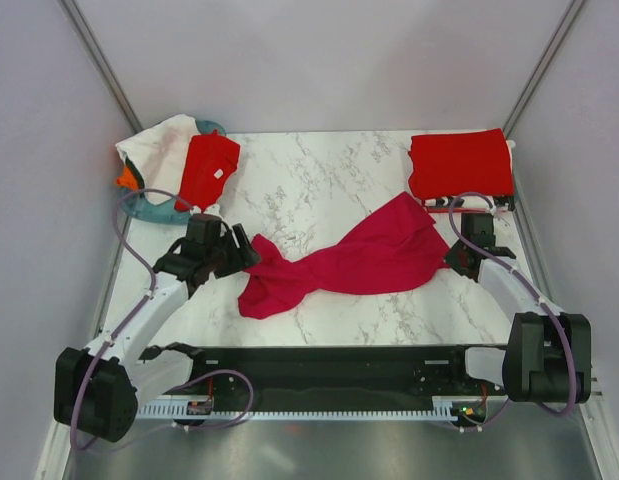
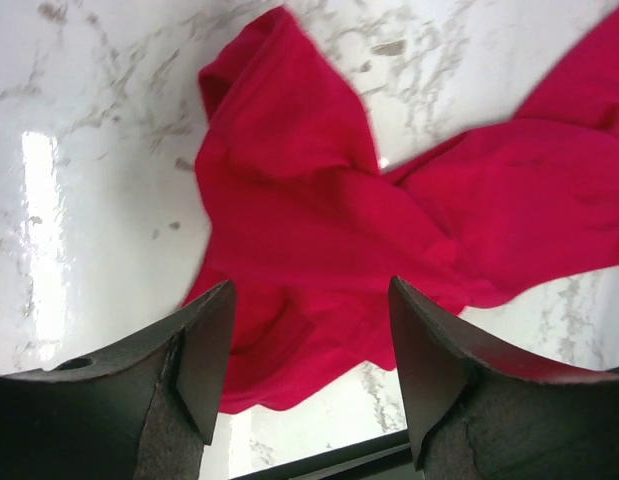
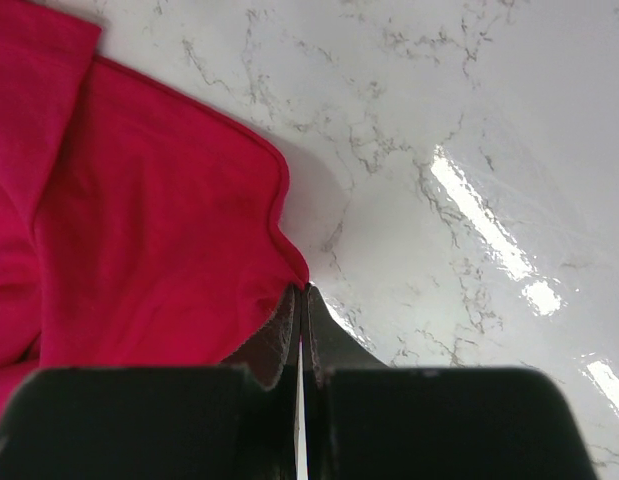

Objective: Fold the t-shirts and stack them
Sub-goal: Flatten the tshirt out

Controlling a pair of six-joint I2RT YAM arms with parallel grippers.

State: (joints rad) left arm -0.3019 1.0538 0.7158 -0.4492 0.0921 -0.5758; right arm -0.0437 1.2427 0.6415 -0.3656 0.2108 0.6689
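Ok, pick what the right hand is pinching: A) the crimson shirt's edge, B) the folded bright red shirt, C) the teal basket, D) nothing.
A: the right wrist view shows the right hand closed on the crimson shirt at its hem.

The desk [image 1: 319, 190] is white marble with grey veins, and it shines under the light. A round teal basket [image 1: 157, 210] sits beyond the left gripper [image 1: 241, 248], a little to its left, at the far corner. Pale walls [image 1: 339, 60] stand around, with grey metal poles [image 1: 97, 60] at the corners.
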